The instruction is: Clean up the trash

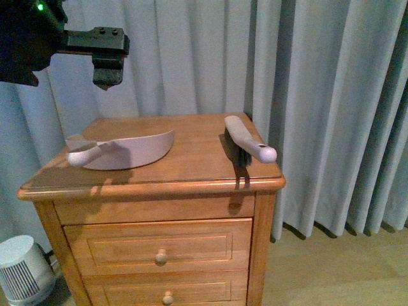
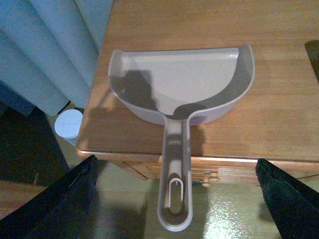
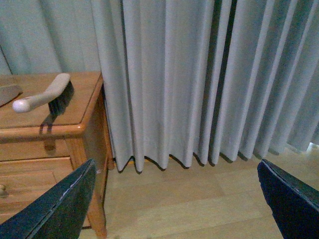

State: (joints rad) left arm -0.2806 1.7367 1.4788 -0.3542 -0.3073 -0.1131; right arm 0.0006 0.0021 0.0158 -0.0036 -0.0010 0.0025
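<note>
I cannot see the trash in any view: not on the bench (image 1: pixel 197 153), not in the dustpan (image 2: pixel 179 79), not on the bit of floor (image 3: pixel 199 209) that shows. So I cannot tell which way it lies from either tool. The left tool (image 2: pixel 175 159) hangs high over the dustpan, looking down, its fingers wide apart and holding nothing. The pan's handle points near and left. The right tool (image 3: pixel 176 162) is off to the right of the bench, wide open and empty too, with the brush (image 3: pixel 47 97) well away to its left.
</note>
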